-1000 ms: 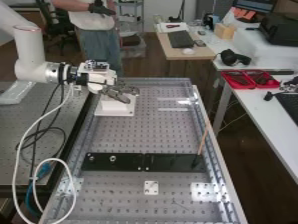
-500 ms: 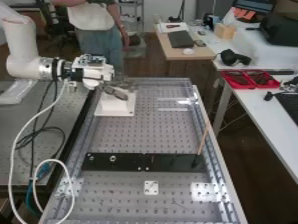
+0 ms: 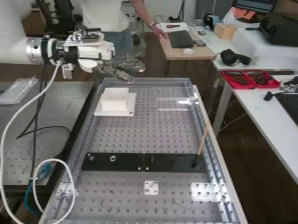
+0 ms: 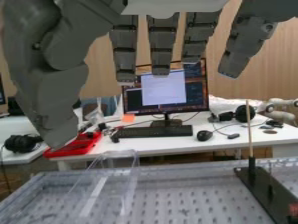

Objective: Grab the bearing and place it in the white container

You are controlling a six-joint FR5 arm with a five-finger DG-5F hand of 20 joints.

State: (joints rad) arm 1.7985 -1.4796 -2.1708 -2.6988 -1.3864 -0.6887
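Observation:
The hand (image 3: 122,66) is raised above the bench's far end, beyond and above the white container (image 3: 115,98), its fingers extended and holding nothing. The container stands upright on a white base plate at the bench's far left; its inside cannot be made out. In the wrist view the fingers of the hand (image 4: 161,45) hang straight and apart, with the thumb off to one side. A small round metal piece (image 3: 113,158) sits on the black plate (image 3: 174,162); I cannot tell whether it is the bearing.
A thin wooden stick (image 3: 203,140) stands upright at the black plate's right end. A clear plastic box (image 3: 174,106) lies right of the white container. Cables (image 3: 34,130) hang from the arm at the left. Red trays (image 3: 249,79) stand on the side table.
The hand has risen from over the white container and drawn away from it, uncovering its top in the high view. The container and black plate have stayed put.

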